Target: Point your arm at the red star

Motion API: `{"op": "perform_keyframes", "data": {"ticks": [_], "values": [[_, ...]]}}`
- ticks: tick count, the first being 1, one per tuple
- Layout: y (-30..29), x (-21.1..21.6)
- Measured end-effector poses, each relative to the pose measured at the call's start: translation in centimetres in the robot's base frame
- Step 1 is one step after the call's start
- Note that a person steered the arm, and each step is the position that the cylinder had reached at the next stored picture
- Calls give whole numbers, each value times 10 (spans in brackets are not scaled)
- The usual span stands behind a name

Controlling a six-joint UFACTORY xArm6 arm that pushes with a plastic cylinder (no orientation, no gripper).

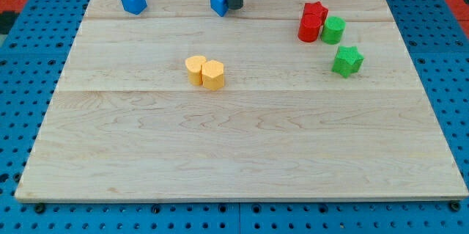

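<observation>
The red star (pixel 317 10) sits near the view's top right of the wooden board (pixel 242 153), touching a red cylinder-like block (pixel 309 28) just below it. My tip (pixel 234 6) is at the view's top centre, right beside a blue block (pixel 218 3) on its left. The tip is well to the left of the red star, with bare board between them.
A green cylinder (pixel 333 30) touches the red block's right side. A green star (pixel 347 61) lies below it. Two yellow blocks (pixel 204 72) sit together left of centre. Another blue block (pixel 133 0) is at the top left.
</observation>
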State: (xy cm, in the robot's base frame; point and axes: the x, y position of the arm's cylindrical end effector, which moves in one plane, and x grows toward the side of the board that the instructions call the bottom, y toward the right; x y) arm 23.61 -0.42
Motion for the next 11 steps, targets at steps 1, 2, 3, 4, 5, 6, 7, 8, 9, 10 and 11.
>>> {"op": "perform_keyframes", "data": {"ticks": [1, 2, 3, 4, 5, 6, 7, 8, 9, 10, 11], "values": [[-2, 0], [-2, 0], [-2, 0], [1, 0], [48, -1], [100, -16], [139, -16], [155, -19], [137, -17], [137, -18], [137, -19]]}}
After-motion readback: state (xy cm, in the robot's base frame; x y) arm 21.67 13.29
